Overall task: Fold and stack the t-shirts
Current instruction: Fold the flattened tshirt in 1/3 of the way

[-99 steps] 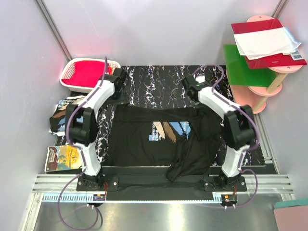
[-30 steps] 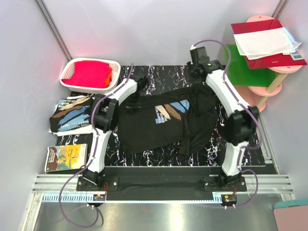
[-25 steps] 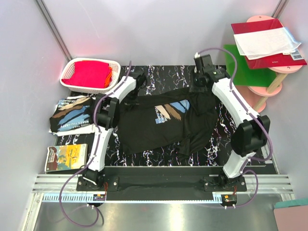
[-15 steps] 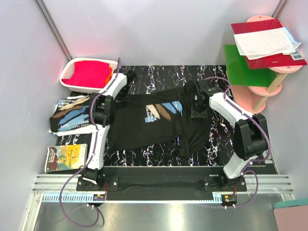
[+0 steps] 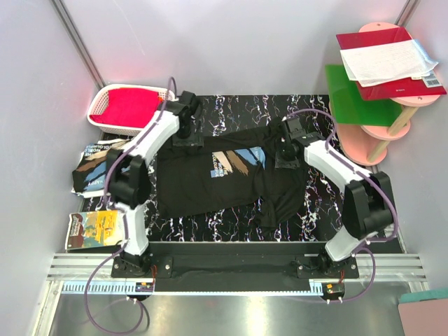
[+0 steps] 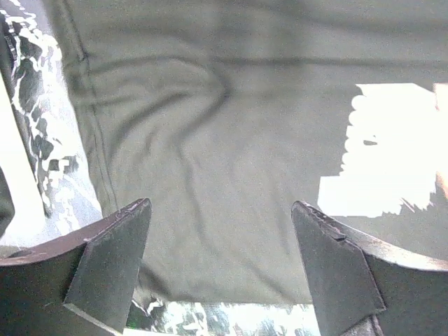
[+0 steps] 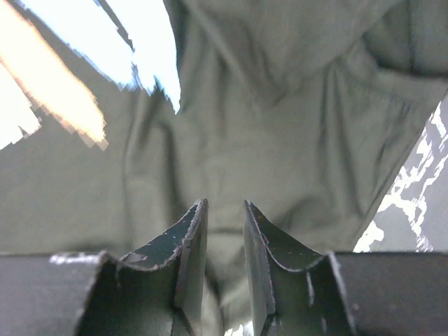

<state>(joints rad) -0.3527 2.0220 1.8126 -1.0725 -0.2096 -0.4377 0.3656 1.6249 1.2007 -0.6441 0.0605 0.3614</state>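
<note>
So right now one spread t-shirt (image 5: 217, 192) is lying mostly flat on the black marbled mat (image 5: 238, 112), print (image 5: 234, 162) facing up, with its right side bunched up and a rumpled flap trailing toward the near edge. The left gripper (image 6: 220, 210) sits over the far left edge of that shirt with its jaws wide apart and nothing between them, just wrinkled cloth and a strip of mat underneath, so it's let go. The right gripper (image 7: 224, 206) is down on the far right part of the shirt, fingers nearly together with only a thin gap, and as far as I can see it's holding nothing, since the creases don't run in toward the jaws. A second, folded t-shirt (image 5: 92, 171) is parked off the left side of the mat, print visible, with a colourful booklet (image 5: 94, 229) just nearer than it. Behind that is a white basket (image 5: 105, 94) with a red cloth (image 5: 126, 108) inside. Over on the far right is a pink shelf stand (image 5: 392, 105) holding a green sheet (image 5: 350, 98) and a red folder (image 5: 381, 42) with white papers (image 5: 385, 61) on top.
</note>
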